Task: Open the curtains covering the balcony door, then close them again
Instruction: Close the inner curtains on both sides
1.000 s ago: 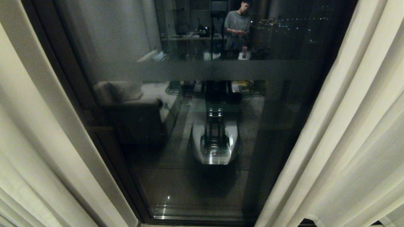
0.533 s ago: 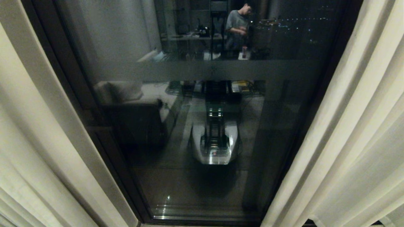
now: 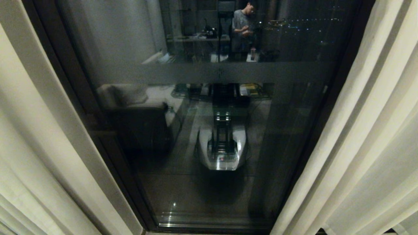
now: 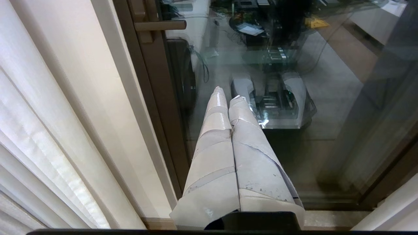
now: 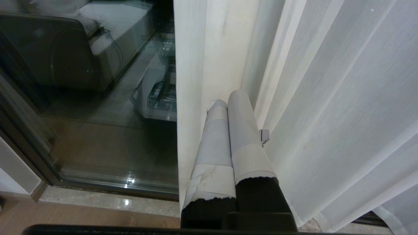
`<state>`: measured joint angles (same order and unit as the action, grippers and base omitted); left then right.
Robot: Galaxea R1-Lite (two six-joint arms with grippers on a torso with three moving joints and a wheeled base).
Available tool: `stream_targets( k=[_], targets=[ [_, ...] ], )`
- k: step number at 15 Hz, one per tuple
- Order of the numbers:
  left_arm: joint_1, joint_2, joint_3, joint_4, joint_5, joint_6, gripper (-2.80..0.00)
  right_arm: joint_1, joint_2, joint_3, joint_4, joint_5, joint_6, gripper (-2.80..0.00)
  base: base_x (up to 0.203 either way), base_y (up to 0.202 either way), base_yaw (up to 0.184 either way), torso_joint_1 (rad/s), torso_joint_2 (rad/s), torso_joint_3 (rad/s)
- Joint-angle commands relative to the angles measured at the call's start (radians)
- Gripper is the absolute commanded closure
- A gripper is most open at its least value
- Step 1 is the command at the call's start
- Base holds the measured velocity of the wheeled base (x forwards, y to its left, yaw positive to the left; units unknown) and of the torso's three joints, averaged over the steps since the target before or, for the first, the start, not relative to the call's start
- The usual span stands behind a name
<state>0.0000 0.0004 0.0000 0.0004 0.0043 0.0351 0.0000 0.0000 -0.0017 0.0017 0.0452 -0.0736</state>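
My view looks down on the balcony door (image 3: 209,130), its dark frame and glass filling the centre from 12 to 6 o'clock, long axis upright, with a frosted band (image 3: 228,72) running level across it towards 12. The curtains (image 3: 365,147) hang parted to either side: one cream panel at 9 o'clock, the other at 3 o'clock, their pleats running floor-ward along the same upright axis as the door. The glass mirrors my own base and, far up at 12, a person standing at a desk. My left gripper (image 4: 228,93) hangs before the glass near the door frame, its taped fingers pressed together on nothing. My right gripper (image 5: 227,98) is likewise pressed together, tips resting against the right curtain's folds, gripping no cloth.
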Motion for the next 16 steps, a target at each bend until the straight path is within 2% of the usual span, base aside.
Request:
stream_targets(
  k=[1, 16],
  targets=[
    [0.000, 0.000, 0.000, 0.000, 0.000, 0.000, 0.00, 0.000, 0.000, 0.000, 0.000, 0.001, -0.001, 0.00, 0.000, 0.000, 0.000, 0.000, 0.00, 0.000],
    [0.000, 0.000, 0.000, 0.001, 0.000, 0.002, 0.00, 0.000, 0.001, 0.000, 0.000, 0.001, -0.001, 0.00, 0.000, 0.000, 0.000, 0.000, 0.00, 0.000]
  ],
)
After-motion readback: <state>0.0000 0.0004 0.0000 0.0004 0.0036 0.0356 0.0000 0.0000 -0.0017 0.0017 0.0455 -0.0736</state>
